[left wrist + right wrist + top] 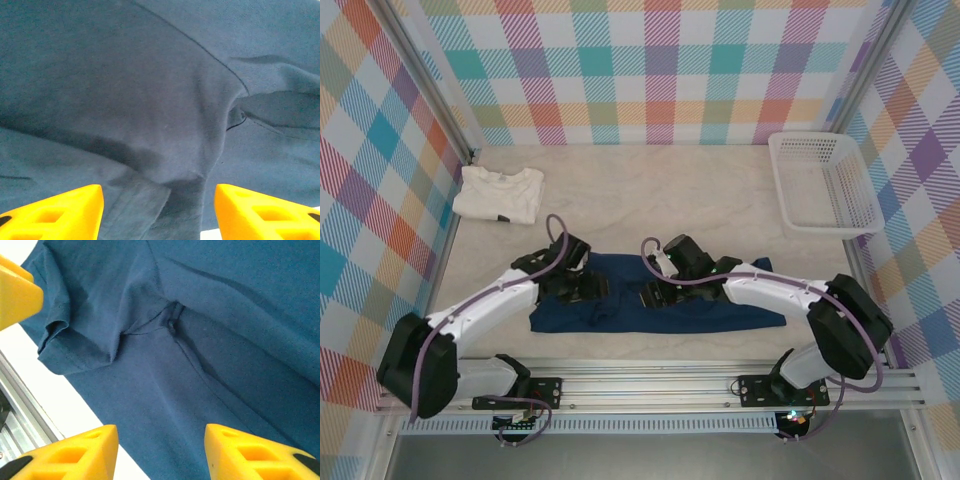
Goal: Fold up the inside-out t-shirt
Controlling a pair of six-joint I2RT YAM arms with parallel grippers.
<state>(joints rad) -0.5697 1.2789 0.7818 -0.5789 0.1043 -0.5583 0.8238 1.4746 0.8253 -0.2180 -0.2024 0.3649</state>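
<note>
T-shirt (710, 318), inside-out: dark navy cloth, short-sleeved. Lies flat in a long, creased band, parallel to and just beyond the aluminium rail (660, 378).

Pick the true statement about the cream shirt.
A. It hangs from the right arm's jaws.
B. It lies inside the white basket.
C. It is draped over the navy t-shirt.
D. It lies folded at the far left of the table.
D: the cream shirt lies folded at the far left of the table, apart from the navy t-shirt and the basket.
</note>
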